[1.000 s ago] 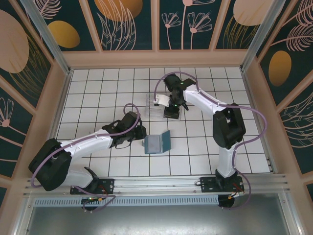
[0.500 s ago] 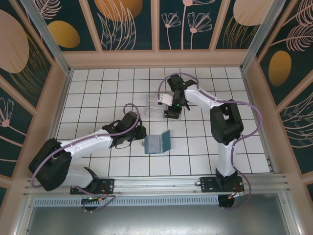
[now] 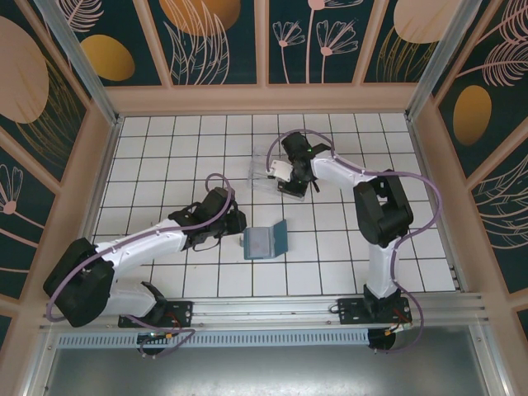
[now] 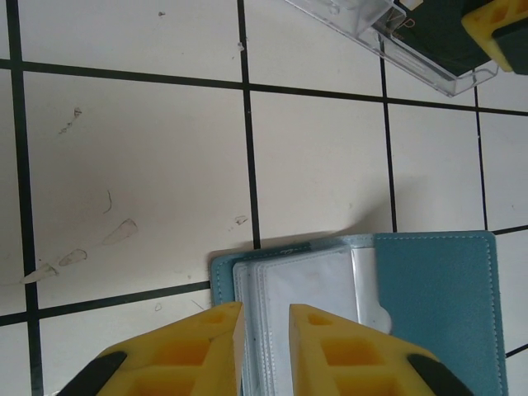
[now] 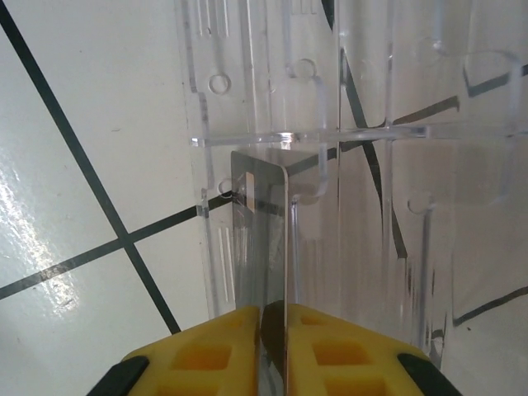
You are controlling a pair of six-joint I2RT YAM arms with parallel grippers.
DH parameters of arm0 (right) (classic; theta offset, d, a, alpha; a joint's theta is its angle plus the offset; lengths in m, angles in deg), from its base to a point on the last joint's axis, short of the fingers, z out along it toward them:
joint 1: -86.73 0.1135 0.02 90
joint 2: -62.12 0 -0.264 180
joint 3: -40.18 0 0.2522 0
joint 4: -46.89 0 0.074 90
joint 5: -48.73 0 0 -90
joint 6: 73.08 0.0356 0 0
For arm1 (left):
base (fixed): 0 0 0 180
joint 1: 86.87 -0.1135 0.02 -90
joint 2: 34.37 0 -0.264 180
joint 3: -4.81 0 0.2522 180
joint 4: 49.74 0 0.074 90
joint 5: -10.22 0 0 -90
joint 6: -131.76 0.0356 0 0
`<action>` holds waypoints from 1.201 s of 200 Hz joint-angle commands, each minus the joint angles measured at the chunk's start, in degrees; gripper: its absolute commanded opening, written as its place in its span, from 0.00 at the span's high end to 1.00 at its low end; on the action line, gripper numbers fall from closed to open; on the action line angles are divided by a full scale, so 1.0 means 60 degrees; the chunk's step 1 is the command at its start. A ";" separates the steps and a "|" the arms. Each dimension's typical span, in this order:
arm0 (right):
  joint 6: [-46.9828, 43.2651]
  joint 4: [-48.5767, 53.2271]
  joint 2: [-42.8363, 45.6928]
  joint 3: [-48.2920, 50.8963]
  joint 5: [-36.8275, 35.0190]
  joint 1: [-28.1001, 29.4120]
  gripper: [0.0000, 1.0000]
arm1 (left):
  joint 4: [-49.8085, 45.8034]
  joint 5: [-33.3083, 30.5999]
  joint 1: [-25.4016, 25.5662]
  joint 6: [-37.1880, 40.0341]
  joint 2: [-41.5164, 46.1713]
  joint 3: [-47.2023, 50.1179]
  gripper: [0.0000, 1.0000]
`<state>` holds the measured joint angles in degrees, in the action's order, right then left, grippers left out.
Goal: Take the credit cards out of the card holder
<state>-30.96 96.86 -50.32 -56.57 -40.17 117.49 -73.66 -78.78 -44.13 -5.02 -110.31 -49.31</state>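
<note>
1. Card holder lies open on the white tiled bench. Its blue-grey lining half is on the left arm's side. The teal cover half is on the far side from that arm and looks tipped up in the top view.
2. Clear sleeves sit stacked on the lining half. I cannot make out any card inside them from here.
3. Left tool is at the holder's lining-side edge. The jaws are nearly together, with nothing between them. I read this as a hover above the card holder.
4. Clear tray lies on the bench beyond the card holder, on the side away from the arm bases. It is near the holder but apart from it.
5. Right tool is over that tray, so also beyond the holder and clear of it. Its jaws are closed on a credit card.
6. The card is thin and grey-looking and stands on edge. Its free end reaches down inside the tray, close to a cross-divider. Whether it touches the tray floor I cannot tell.
7. The second card is not identified in these frames.
</note>
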 commanded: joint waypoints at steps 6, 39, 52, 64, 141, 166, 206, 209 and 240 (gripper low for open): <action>0.0244 -0.0045 0.0366 0.0221 -0.0538 0.0175 0.75 | -0.0183 0.0067 -0.0057 -0.0159 0.0235 0.0164 0.78; 0.0370 -0.0157 0.0849 0.0336 -0.1020 0.0278 0.67 | -0.0172 0.0091 -0.0057 -0.0182 0.0296 0.0160 0.78; 0.0386 -0.0221 0.1013 0.0410 -0.1274 0.0301 0.67 | -0.0170 0.0070 -0.0052 -0.0172 0.0334 0.0148 0.78; 0.0469 -0.0375 0.1140 0.0495 -0.1610 0.0311 0.67 | -0.0180 0.0071 -0.0055 -0.0188 0.0375 0.0149 0.78; 0.1000 -0.1672 0.1674 0.1730 -0.2416 0.0151 0.67 | -0.0224 0.0013 -0.0054 -0.0229 0.0530 0.0198 0.77; 0.1221 -0.2023 0.1757 0.2093 -0.2679 -0.0119 0.66 | -0.0235 0.0016 -0.0055 -0.0259 0.0548 0.0200 0.78; 0.1051 -0.2654 0.1861 0.2454 -0.3029 -0.0332 0.66 | -0.0215 0.0017 -0.0058 -0.0292 0.0507 0.0193 0.78; 0.1038 -0.2695 0.1852 0.2449 -0.3052 -0.0349 0.66 | -0.0233 0.0024 -0.0050 -0.0291 0.0500 0.0193 0.78; 0.1045 -0.2833 0.1966 0.2405 -0.3135 -0.0360 0.66 | -0.0198 0.0063 -0.0063 -0.0318 0.0485 0.0164 0.77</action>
<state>-25.56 82.54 -41.19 -42.51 -57.26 115.41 -74.20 -78.78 -44.13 -6.20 -108.21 -48.67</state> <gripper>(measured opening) 0.339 0.226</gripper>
